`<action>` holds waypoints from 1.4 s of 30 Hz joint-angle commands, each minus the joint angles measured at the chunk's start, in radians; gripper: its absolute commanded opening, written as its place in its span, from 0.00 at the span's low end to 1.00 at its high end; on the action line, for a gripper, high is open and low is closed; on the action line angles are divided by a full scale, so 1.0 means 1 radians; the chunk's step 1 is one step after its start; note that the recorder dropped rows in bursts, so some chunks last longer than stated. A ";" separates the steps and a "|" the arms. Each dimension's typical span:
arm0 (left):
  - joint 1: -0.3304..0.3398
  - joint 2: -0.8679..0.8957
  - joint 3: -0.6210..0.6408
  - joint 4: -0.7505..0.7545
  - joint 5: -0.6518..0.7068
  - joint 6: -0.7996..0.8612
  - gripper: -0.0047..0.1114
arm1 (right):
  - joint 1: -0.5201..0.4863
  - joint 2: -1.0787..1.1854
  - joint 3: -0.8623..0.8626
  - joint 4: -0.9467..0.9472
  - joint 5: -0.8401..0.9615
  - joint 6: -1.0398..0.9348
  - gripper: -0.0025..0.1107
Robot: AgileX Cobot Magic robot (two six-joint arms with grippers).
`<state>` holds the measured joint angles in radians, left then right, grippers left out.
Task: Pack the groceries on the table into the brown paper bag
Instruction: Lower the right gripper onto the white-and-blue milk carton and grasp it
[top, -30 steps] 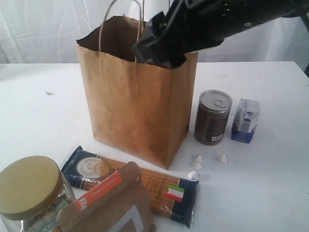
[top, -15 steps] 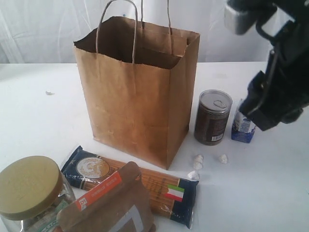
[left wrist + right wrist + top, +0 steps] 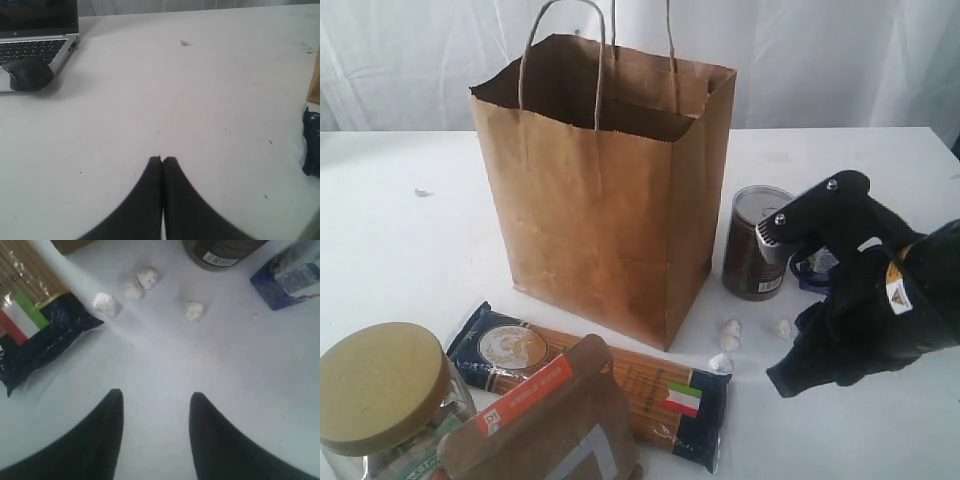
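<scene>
The brown paper bag [image 3: 600, 190] stands upright and open on the white table [image 3: 400, 250]. To its right stand the dark can [image 3: 745, 250] and the blue-white carton [image 3: 290, 277], the carton mostly hidden behind my right arm in the exterior view. My right gripper [image 3: 156, 397] hangs low over bare table in front of them, open and empty. The spaghetti pack [image 3: 620, 385], the orange-labelled pouch [image 3: 545, 425] and the gold-lidded jar [image 3: 380, 400] lie at the front left. Over bare table, my left gripper [image 3: 163, 159] is shut and holds nothing.
A few small white lumps [image 3: 730, 328] lie between the bag, the can and the spaghetti pack. In the left wrist view a laptop [image 3: 35, 35] and a dark mouse [image 3: 27, 75] sit at the table's far corner.
My right arm swung from over the bag's mouth to the right and then down, low over the table in front of the can and carton. Its jaws have narrowed. The left gripper stayed shut.
</scene>
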<state>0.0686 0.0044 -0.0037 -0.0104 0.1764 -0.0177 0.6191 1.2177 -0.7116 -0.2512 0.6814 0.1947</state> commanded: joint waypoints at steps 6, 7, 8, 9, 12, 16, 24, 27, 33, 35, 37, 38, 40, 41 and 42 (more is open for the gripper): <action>0.001 -0.004 0.004 -0.007 -0.005 -0.001 0.04 | -0.061 0.006 0.047 -0.130 -0.060 0.222 0.34; 0.001 -0.004 0.004 -0.007 -0.005 -0.001 0.04 | -0.079 0.011 0.047 -0.130 -0.070 0.237 0.34; 0.001 -0.004 0.004 -0.007 -0.005 -0.001 0.04 | -0.103 0.015 0.047 -0.130 -0.078 0.237 0.34; 0.001 -0.004 0.004 -0.007 -0.005 -0.001 0.04 | -0.125 0.024 0.047 -0.125 -0.082 0.239 0.34; 0.001 -0.004 0.004 -0.007 -0.005 -0.001 0.04 | -0.190 0.073 0.047 -0.105 -0.087 0.279 0.34; 0.001 -0.004 0.004 -0.007 -0.005 -0.001 0.04 | -0.260 0.157 0.045 -0.020 -0.108 0.257 0.34; 0.001 -0.004 0.004 -0.007 -0.005 -0.001 0.04 | -0.271 0.173 -0.023 -0.190 -0.101 0.200 0.34; 0.001 -0.004 0.004 -0.007 -0.005 -0.001 0.04 | -0.271 0.164 -0.025 -0.281 -0.084 0.249 0.34; 0.001 -0.004 0.004 -0.007 -0.005 -0.001 0.04 | -0.271 0.164 -0.025 -0.381 -0.143 0.279 0.45; 0.001 -0.004 0.004 -0.007 -0.005 -0.001 0.04 | -0.271 0.164 -0.025 -0.408 -0.212 0.314 0.54; 0.001 -0.004 0.004 -0.007 -0.005 -0.001 0.04 | -0.271 0.166 -0.025 -0.422 -0.319 0.396 0.64; 0.001 -0.004 0.004 -0.007 -0.005 -0.001 0.04 | -0.271 0.171 -0.025 -0.436 -0.370 0.457 0.66; 0.001 -0.004 0.004 -0.007 -0.005 -0.001 0.04 | -0.271 0.182 -0.036 -0.467 -0.419 0.606 0.67; 0.001 -0.004 0.004 -0.007 -0.005 -0.001 0.04 | -0.271 0.193 -0.051 -0.497 -0.405 0.680 0.67; 0.001 -0.004 0.004 -0.007 -0.005 -0.001 0.04 | -0.280 0.206 -0.069 -0.540 -0.383 0.761 0.67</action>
<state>0.0686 0.0044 -0.0037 -0.0104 0.1764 -0.0177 0.3540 1.4007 -0.7483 -0.7034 0.3034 0.7590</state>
